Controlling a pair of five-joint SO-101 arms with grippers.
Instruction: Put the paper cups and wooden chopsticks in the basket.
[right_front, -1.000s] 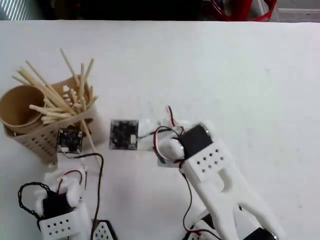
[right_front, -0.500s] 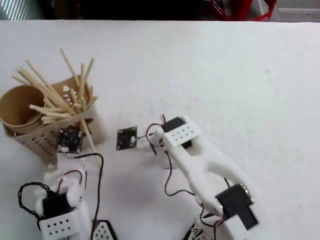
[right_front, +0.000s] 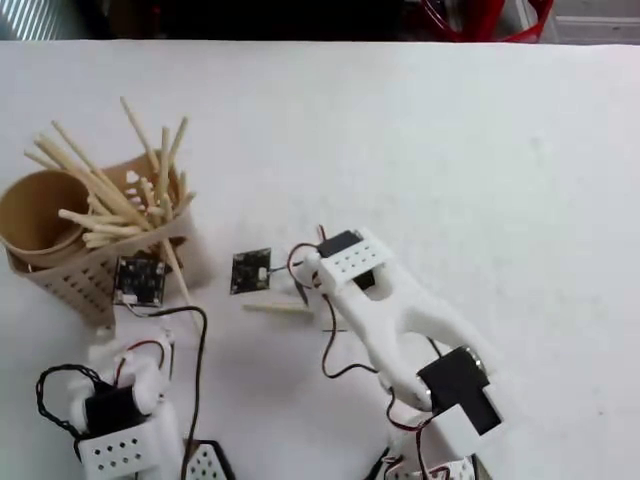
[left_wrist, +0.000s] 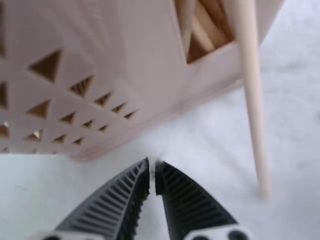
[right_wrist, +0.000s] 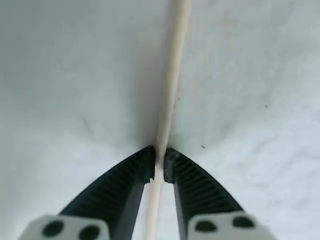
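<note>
Jaws of the right claw (right_wrist: 158, 169) are pinched on a wooden chopstick (right_wrist: 172, 75) that runs straight out ahead, low on the bench (right_wrist: 250, 100). The basket (right_front: 75, 280) lies past its far tip, right by the closed, empty left claw (left_wrist: 152, 167).

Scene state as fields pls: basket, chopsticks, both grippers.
basket: at the high view's left; holds a paper cup and a chopstick bundle
leaning chopstick: tip on the table, leaning against the basket's outside
loose chopstick: on the table, between the right arm's jaws
right gripper: jaws closed on the loose chopstick
left gripper: jaws shut, empty, beside the basket wall
</note>
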